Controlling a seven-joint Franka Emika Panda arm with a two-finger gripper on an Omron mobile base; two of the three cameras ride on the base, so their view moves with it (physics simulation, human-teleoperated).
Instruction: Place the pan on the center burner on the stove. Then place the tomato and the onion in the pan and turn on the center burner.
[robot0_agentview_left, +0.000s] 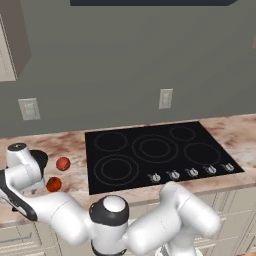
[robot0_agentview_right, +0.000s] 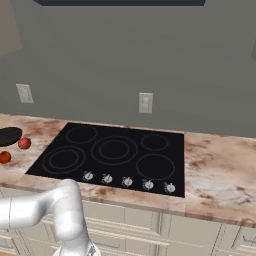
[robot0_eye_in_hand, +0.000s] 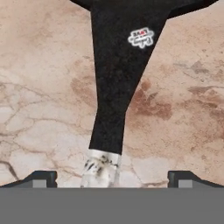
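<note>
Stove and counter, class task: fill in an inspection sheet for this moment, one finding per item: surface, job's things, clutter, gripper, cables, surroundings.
Surface: marbled counter with the stove set into it; all five burners bare.
Job's things: pan on the counter left of the stove, its handle running towards the hand camera; onion and tomato on the counter beside it, apart from each other.
Clutter: nothing seen.
Gripper: gripper open, its tips either side of the handle's silver end, not closed on it.
Cables: nothing seen.
Surroundings: grey wall with two outlets, cabinets below the counter.
</note>
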